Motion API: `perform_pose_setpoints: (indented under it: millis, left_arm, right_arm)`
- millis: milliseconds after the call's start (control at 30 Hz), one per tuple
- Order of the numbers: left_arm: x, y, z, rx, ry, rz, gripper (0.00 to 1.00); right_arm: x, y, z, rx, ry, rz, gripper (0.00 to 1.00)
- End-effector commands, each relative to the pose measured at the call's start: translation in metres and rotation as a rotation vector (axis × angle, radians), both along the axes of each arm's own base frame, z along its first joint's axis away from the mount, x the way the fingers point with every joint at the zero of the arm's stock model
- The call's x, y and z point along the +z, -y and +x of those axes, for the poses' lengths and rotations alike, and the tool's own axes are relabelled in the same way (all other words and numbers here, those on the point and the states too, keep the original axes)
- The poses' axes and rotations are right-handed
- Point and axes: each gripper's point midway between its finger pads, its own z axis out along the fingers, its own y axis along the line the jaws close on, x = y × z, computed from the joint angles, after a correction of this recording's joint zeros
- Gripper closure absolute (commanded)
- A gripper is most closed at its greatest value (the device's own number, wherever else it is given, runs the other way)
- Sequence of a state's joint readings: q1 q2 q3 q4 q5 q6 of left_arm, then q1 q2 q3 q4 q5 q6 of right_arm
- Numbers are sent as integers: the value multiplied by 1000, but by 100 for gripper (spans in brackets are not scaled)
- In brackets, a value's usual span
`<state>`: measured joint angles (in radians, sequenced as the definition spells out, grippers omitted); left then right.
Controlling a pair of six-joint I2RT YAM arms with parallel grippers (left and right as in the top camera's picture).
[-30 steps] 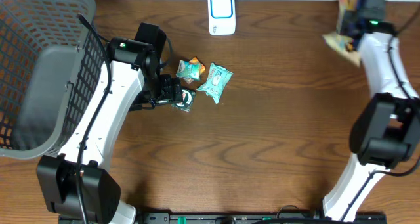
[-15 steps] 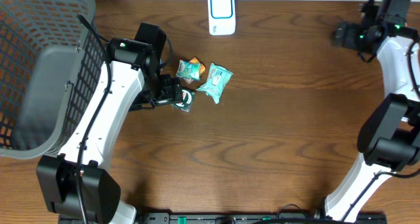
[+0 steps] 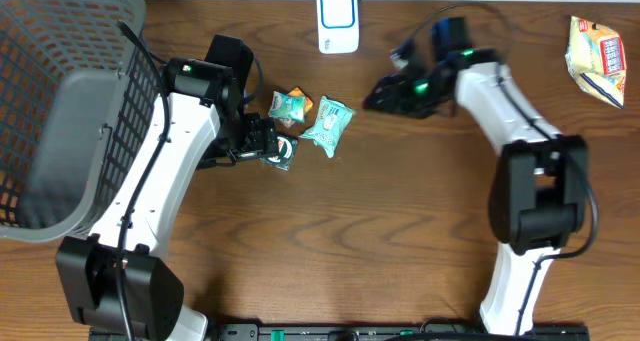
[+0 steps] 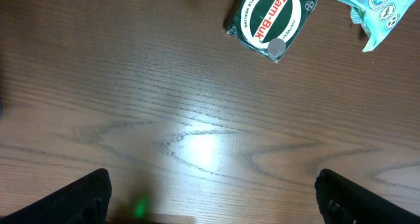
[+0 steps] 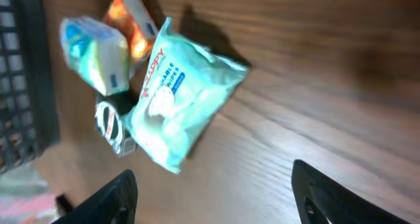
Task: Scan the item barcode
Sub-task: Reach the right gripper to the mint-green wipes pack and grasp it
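Observation:
A white and blue scanner stands at the back middle of the table. Four small items lie left of centre: a teal wipes pack, a small teal packet, an orange packet and a dark green Zam-Buk box. My left gripper hovers open just left of the Zam-Buk box, with nothing between its fingers. To the right of the wipes pack, my right gripper is open and empty, pointing at the pack.
A large grey mesh basket fills the left side of the table. A yellow snack bag lies at the far right near the back edge. Bare wood lies between the item cluster and the front edge.
My right arm has swung from the back right corner leftward to the middle, near the wipes pack. The yellow snack bag now lies loose at the far right. The left arm has not moved.

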<state>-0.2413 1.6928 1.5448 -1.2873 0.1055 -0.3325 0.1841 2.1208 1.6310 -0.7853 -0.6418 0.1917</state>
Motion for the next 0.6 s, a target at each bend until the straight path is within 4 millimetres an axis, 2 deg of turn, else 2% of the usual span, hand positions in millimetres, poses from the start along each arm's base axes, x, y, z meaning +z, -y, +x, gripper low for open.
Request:
perform_pose_setpoints:
  millis: [0,67,167,333,400,433,567]
  left_arm:
    - [2,0,1,-6,1,2,2]
    - [2,0,1,-6,1,2,3]
    - [2,0,1,-6,1,2,2]
    - [2,0,1,-6,1,2,2]
    - [2,0,1,-6,1,2,2]
    - [2,0,1,-6,1,2,3]
    - [2,0,1,-6,1,2,2]
  right_arm:
    - [-17,-23,-10,-86,-77,-57,33]
    - [-23,-38,-11,-116,-75,-76,35]
    - [-34,-50,-12,-186,-73,-127,43]
    - [-51,-57,-18,-254,-25,-272,49]
    - [-54,-51,-18,-271,9,-350,51]
    - [-58,-40,-17,-296,46,-446,51]
    - [-59,-10,-18,-342,81,-613,51]
